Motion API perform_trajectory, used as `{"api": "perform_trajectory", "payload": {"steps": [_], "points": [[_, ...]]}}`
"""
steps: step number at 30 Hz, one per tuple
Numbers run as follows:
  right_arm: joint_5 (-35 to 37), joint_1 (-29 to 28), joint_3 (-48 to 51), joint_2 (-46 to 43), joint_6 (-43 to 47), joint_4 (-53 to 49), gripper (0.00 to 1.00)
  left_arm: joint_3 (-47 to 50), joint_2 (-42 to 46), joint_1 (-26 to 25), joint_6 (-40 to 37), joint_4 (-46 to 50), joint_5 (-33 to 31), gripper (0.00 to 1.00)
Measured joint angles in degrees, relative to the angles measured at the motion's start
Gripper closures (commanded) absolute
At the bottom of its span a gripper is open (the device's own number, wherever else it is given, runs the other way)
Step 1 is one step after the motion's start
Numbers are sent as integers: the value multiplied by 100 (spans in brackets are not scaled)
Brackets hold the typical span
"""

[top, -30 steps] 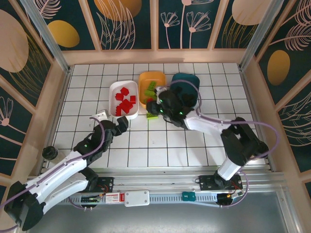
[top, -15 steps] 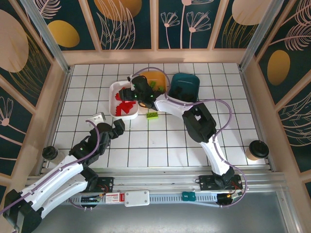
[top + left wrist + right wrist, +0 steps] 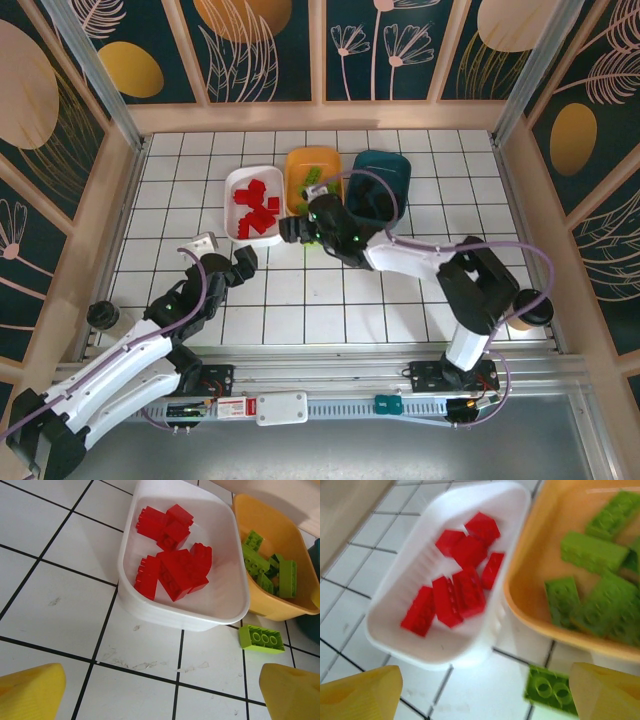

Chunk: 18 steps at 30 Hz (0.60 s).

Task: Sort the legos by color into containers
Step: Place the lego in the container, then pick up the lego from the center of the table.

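The right gripper (image 3: 480, 692) hangs just off the white tray's (image 3: 465, 656) near end, its yellow fingers spread wide with nothing between them. The left gripper (image 3: 160, 695) is likewise fully parted and empty, farther back from the same end of that tray.

One loose lime green brick (image 3: 551, 690) lies flat on the table, hollow underside up, just off the white tray's near right corner. It is probably light, rigid and smooth-sided. A pinch across its two long sides looks safest.

The red bricks (image 3: 172, 572) are heaped inside the white tray. The orange tray (image 3: 272, 609), on the white tray's right, holds the other green bricks (image 3: 260, 562).

I can read no brand, label or lettering anywhere.
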<state>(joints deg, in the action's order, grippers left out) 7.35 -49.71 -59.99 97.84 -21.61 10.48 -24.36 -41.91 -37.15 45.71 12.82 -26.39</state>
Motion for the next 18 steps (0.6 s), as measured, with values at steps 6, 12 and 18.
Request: {"api": "perform_trajectory", "payload": {"steps": [6,12,18], "points": [[522,-42,610,166,-149,-116,7,72,-186,0,-2,-160,44,1],[737,-44,354,863,-149,-76,1,81,-291,0,-2,-260,63,1],[1025,-24,-223,1478,-142,-85,2,133,-275,0,-2,-275,61,1]]}}
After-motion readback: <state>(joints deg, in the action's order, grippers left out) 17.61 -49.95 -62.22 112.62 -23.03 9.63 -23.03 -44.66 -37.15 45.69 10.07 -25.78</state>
